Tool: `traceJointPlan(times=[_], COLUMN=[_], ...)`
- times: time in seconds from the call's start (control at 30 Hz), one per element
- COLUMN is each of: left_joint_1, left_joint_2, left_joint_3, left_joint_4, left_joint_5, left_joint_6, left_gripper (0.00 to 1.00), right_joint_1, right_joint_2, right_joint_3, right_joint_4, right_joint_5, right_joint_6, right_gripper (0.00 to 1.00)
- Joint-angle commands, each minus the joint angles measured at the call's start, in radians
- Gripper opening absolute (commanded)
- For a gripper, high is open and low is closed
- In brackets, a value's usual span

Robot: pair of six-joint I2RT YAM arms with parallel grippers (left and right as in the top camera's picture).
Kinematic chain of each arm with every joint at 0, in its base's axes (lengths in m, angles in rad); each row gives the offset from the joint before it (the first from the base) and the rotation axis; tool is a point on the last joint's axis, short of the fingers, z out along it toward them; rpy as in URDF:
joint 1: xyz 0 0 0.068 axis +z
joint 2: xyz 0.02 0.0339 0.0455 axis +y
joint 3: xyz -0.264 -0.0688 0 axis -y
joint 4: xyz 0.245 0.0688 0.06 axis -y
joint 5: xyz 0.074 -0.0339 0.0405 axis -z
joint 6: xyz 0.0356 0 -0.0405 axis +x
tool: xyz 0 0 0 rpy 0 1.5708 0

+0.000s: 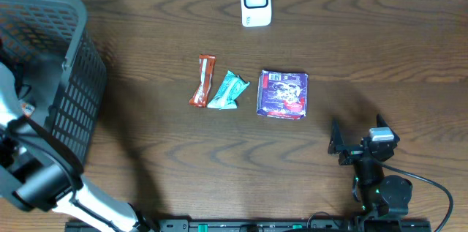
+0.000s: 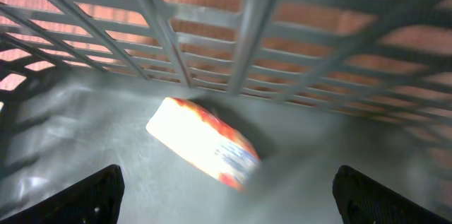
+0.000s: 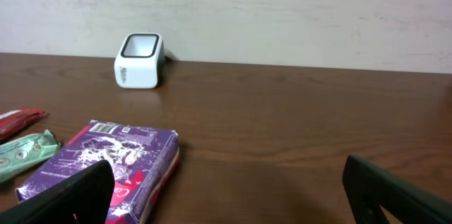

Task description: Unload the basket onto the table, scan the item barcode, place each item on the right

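Observation:
My left gripper (image 2: 229, 206) is down inside the grey basket (image 1: 51, 64) and stands open. Its dark fingers (image 2: 88, 196) are far apart with nothing between them. Just ahead of it, a white, orange and blue packet (image 2: 205, 143) lies on the basket floor. The white scanner (image 1: 255, 1) stands at the far edge of the table, also visible from the right wrist (image 3: 139, 61). My right gripper (image 1: 357, 131) is open over bare table at the front right, beside the purple box (image 3: 106, 164).
A red bar (image 1: 202, 80), a teal packet (image 1: 229, 90) and the purple box (image 1: 283, 94) lie in a row mid-table. The basket's slatted wall (image 2: 247, 33) rises close in front of the left gripper.

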Motion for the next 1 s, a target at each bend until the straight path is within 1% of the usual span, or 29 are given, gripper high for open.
traceJointPlan(times=[0.0, 0.27, 0.47, 0.67, 0.77, 0.97], left_joint_1=[-0.003, -0.024, -0.034, -0.034, -0.034, -0.033], left_joint_2=[-0.053, -0.050, -0.043, -0.012, 0.014, 0.073], left_joint_3=[-0.006, -0.021, -0.090, -0.167, -0.176, -0.176], left_joint_4=[-0.013, -0.030, 0.033, 0.114, 0.145, 0.160], left_joint_5=[0.042, 0.040, 0.028, -0.079, -0.136, -0.140], left_joint_6=[0.010, 0.051, 0.051, 0.050, 0.051, 0.051], left_gripper=[0.94, 0.94, 0.94, 0.94, 0.94, 0.94], right_joint_1=[0.010, 0.010, 0.010, 0.010, 0.010, 0.010], right_joint_2=[-0.005, -0.005, -0.005, -0.005, -0.005, -0.005], right_joint_3=[-0.001, -0.001, -0.001, -0.001, -0.001, -0.001], right_joint_4=[-0.004, -0.004, -0.004, -0.004, -0.004, -0.004], right_joint_5=[-0.006, -0.006, -0.006, -0.006, -0.006, -0.006], right_joint_6=[0.014, 0.014, 0.014, 0.014, 0.014, 0.014], right_gripper=[0.99, 0.99, 0.99, 0.99, 0.99, 0.99])
